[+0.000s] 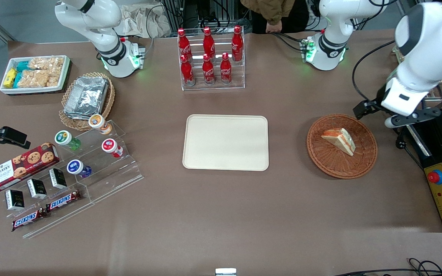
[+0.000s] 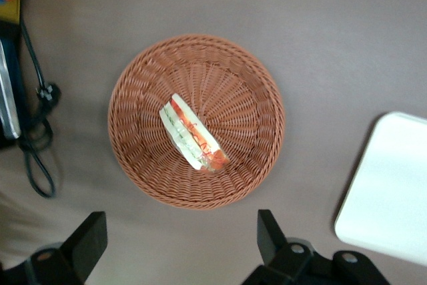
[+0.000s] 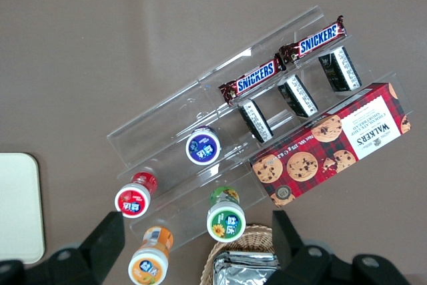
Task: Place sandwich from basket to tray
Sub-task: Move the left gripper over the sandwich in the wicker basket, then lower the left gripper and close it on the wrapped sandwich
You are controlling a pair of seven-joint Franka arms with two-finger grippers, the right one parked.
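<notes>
Above the round woven wicker basket (image 2: 197, 121) hovered the gripper (image 2: 180, 245), fingers spread and empty, nothing blocking the triangular sandwich (image 2: 192, 133); the smooth cream tray (image 1: 225, 142) lay nearby.

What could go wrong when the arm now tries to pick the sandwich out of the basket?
1. The sandwich lies on its side in the shallow wicker basket, so the open gripper, hanging above the basket's edge, may pinch it badly or squash the soft bread.
2. The fingers might catch the woven rim and drag the basket.
3. The cream tray lies apart from the basket, and a loose grip could drop the wedge on the way.
</notes>
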